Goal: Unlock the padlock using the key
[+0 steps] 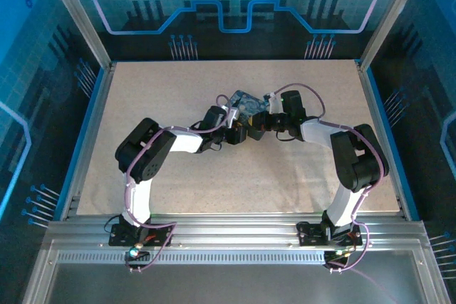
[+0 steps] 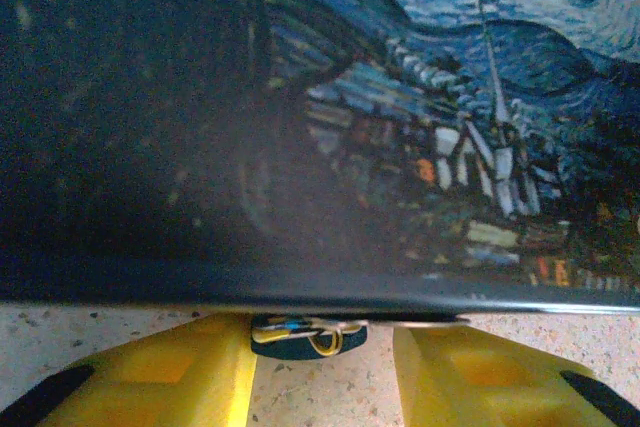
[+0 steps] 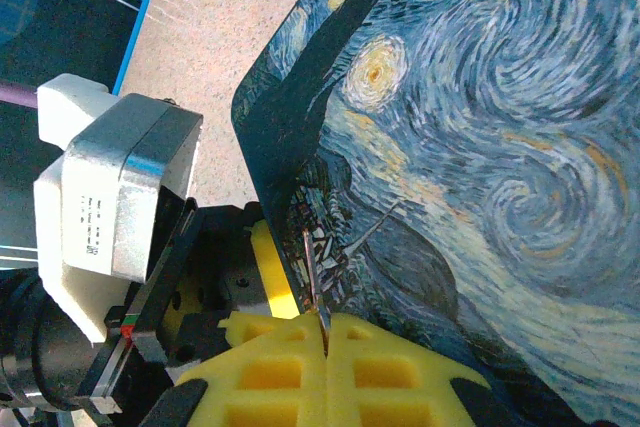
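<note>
Pinching the key [image 3: 316, 282] between closed yellow tips, the right fingers [image 3: 400, 372] hold the slim dark sliver so that it juts straight out from them toward the corner of the painted tin [image 3: 480, 147]. Its tip lies close to the dark edge of the lid. What I take to be the padlock [image 2: 303, 335] — a small dark lump with a pale loop on it — lies on the speckled surface [image 2: 520, 332] right at the tin's edge, seemingly partly tucked beneath it. It sits in the gap between the left fingers [image 2: 160, 377], which stand spread apart and grip nothing. From above, the two arms meet at the middle of the surface, just on the near side of the tin. The main risk, as I judge it, is the loose lock: with nothing clamping it, a push from the key would likely skid it further under the tin rather than seat the blade. The key itself is held by a narrow bite, so any sideways load at the keyhole could swivel it or flick it out. The keyhole cannot be made out, so alignment is a guess — and the fingers work so near each other that a small correction could bump them together or nudge the tin.
</note>
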Controlling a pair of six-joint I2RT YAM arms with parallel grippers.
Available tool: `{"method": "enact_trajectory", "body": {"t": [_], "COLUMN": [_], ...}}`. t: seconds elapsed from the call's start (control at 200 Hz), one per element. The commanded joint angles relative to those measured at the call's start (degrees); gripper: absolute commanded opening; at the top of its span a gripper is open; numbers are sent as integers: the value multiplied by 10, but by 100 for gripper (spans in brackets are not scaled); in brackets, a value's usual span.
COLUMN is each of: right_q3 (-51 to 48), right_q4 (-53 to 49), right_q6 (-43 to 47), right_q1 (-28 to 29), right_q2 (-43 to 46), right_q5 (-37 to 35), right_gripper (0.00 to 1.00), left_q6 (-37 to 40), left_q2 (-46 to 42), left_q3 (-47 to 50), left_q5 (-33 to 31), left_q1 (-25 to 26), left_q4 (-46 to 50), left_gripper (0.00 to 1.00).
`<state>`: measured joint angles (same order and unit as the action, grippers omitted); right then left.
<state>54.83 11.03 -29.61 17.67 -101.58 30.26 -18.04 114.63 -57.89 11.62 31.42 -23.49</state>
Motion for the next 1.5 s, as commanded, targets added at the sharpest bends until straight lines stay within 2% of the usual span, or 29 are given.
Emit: {"method": "enact_trajectory", "body": {"t": [0.0,0.24,0.51,0.725,0.88,1.025,1.261,1.496], "right_q3": [-19,-19,-25,-31,-25,-41,-135,-225], "right_q4": [-34,-32,-20,10,11,14,22,37], "right_q6": [-3,-4,-7,-6,14,37,81,114], "right_q1": [-3,-3,-2,0,0,1,16,44], "right_q2": [-8,-9,-2,19,54,107,204,282], "right_q5": [-9,-8,-6,-7,-15,-39,-89,-122], "right_gripper": [0,0,0,0,0,0,0,0], "left_q6": [-3,-6,-11,-24,-41,-79,-177,-244], "left_q2": [16,18,7,-17,-43,-74,-99,-127], "left_q3": [-21,-21,-16,-4,-4,6,11,21], "left_q5": [7,3,0,6,12,16,46,68], "left_q1": [6,7,7,8,15,20,22,24], "left_q4": [-8,-9,-14,-12,24,50,70,70], "left_gripper": [42,39,29,28,28,28,24,23]}}
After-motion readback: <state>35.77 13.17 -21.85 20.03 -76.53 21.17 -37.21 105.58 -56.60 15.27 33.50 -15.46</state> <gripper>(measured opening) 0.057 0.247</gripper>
